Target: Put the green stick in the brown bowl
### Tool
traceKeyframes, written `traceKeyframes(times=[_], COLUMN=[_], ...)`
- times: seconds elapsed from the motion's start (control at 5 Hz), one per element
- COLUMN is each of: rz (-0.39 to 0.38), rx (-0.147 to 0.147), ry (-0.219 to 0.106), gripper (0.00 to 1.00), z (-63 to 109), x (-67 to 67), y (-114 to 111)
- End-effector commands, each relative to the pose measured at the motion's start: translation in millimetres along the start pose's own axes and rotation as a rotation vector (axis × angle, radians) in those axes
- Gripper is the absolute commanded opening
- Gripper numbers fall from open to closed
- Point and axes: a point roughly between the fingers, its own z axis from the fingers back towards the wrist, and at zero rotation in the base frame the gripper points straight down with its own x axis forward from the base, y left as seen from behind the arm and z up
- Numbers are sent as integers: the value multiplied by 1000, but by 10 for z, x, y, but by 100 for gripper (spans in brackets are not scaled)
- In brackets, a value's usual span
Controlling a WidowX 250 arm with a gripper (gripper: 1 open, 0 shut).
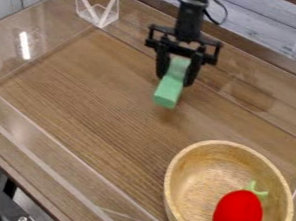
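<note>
Table [84, 105]: wooden top inside clear low walls.
Bowl [191, 173]: tan wood, front right, well apart from the stick; a red fruit [239, 215] lies inside.
Gripper [181, 64]: jaws clamped on the upper end of the green stick, pointing steeply down.
Stick [173, 85]: hangs tilted, seemingly just above the wood.
Risk: gripped only near one end, it may swing or slip; released early, it lands short of the rim or glances off the fruit.
</note>
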Motion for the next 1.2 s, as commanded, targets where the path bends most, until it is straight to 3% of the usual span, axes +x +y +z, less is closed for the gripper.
traceKeyframes(times=[0.0,0.4,0.6,1.0], rz=[-109,-40,-7,-13], rx=[23,-10,-30,-40], ry=[-52,-104,-136,-120], gripper=[0,0,0,0], z=[45,372,535,304], x=[24,-77,-382,-1017], y=[-47,59,-36,-346])
